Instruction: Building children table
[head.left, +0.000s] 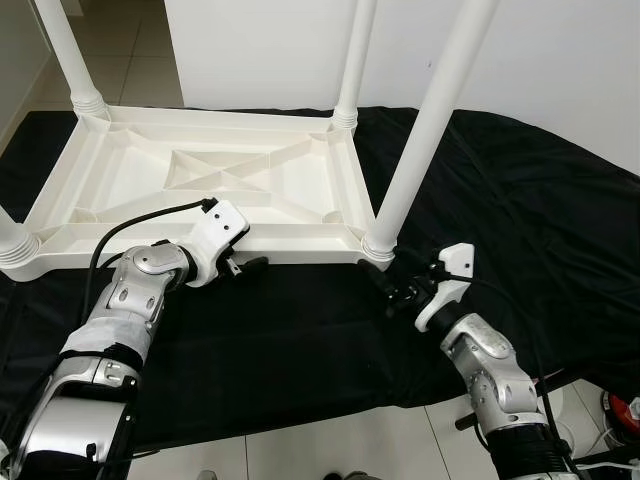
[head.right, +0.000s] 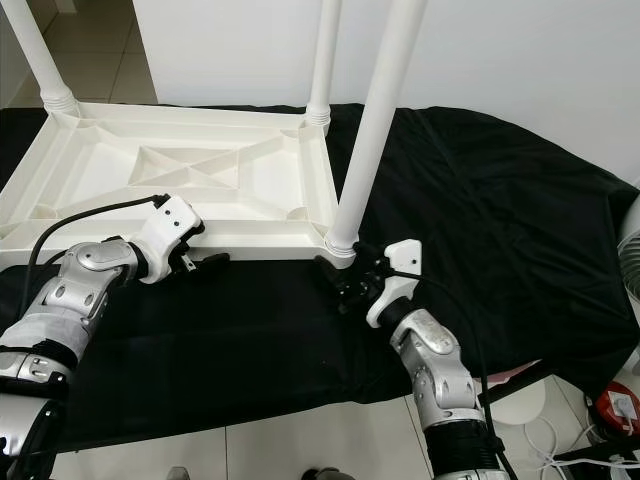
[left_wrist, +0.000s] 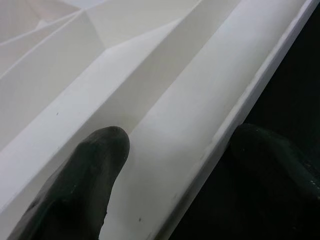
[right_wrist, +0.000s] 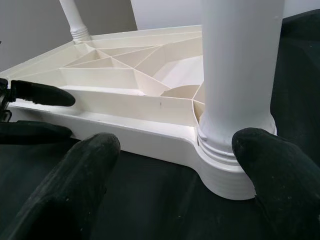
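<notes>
While our left gripper (head.left: 250, 264) straddles the upturned table's (head.left: 200, 180) near rim, fingers apart, our right gripper (head.left: 388, 290) gapes beside its corner leg (head.left: 425, 130).

Table legs (head.left: 432, 110) ran off the top edge, tops unseen. Near-left leg (head.left: 12, 240) cut by the left edge. Red object (head.left: 622, 412) at the right edge was partly cut, too small to identify. Left gripper (head.left: 243, 266) fingertips half hidden behind the table (head.left: 300, 235) rim.

The upturned table (head.left: 200, 180) lies on a cloth (head.left: 500, 200) spread over a work table (legs pointing up). The left gripper (head.left: 245, 262) straddles its near rail; the right gripper (head.left: 392, 292) sits at the near right leg (head.left: 420, 140).
</notes>
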